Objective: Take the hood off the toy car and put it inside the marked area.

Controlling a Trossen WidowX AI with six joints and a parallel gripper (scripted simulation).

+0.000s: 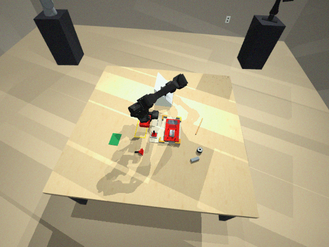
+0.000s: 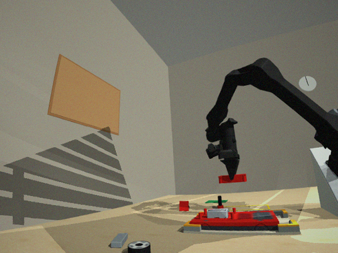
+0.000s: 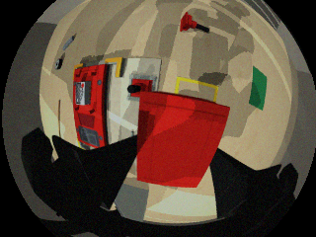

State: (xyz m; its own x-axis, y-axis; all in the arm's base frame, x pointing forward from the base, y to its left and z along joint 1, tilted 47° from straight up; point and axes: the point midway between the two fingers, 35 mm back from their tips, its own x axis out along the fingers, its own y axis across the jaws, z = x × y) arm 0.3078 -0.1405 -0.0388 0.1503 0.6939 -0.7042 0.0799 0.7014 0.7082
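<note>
My gripper (image 1: pixel 144 122) (image 2: pixel 232 177) is shut on the red hood (image 1: pixel 144 124) (image 2: pixel 233 180) (image 3: pixel 180 137) and holds it well above the table. The hood hangs over the upper end of the yellow marked rectangle (image 1: pixel 135 134) (image 3: pixel 196 81) (image 2: pixel 243 205). The red toy car (image 1: pixel 171 128) (image 2: pixel 235 219) (image 3: pixel 90 105) lies on its white base plate with orange corners, to the right of the rectangle. Its front shows a grey block where the hood sat.
A red part with a black peg (image 1: pixel 153 134) (image 2: pixel 219 201) stands on the plate beside the car. A small red piece (image 1: pixel 140 152) (image 2: pixel 184 205), a green patch (image 1: pixel 114 139) (image 3: pixel 260 87), a grey block (image 1: pixel 194 159) (image 2: pixel 119 239), a black wheel (image 1: pixel 199 148) (image 2: pixel 138 249) and a wooden stick (image 1: pixel 199 125) lie on the table.
</note>
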